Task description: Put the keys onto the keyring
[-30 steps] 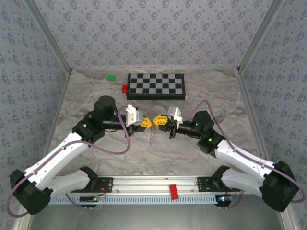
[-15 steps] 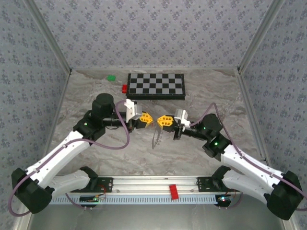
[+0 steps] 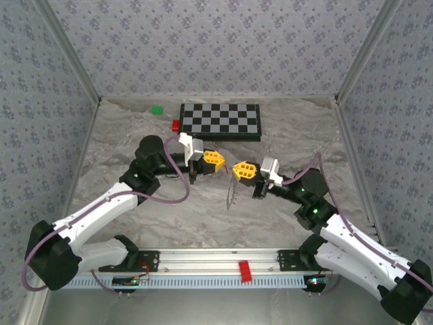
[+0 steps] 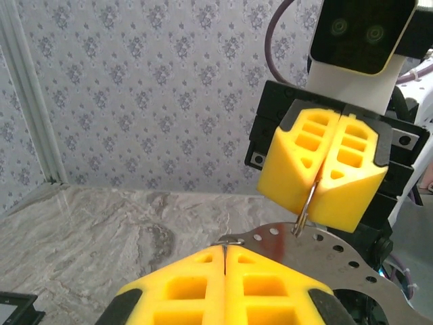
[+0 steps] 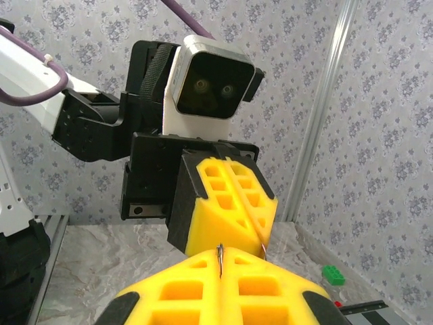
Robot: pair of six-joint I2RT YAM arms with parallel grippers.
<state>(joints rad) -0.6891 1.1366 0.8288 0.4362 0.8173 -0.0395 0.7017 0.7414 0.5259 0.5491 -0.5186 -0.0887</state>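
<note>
White arms [image 3: 95,213], black joints [image 3: 150,147], purple cables [image 3: 157,201], yellow fingers [image 3: 214,158].

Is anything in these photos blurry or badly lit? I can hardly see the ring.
Top view: soft, even light, only faint shadows on the table; the keyring is a pale see-through sliver, hard to read against the marbling. Left wrist view: the right gripper is crisp and evenly lit, no glare. Right wrist view: the left gripper is sharp; the green block is small and less distinct.
</note>
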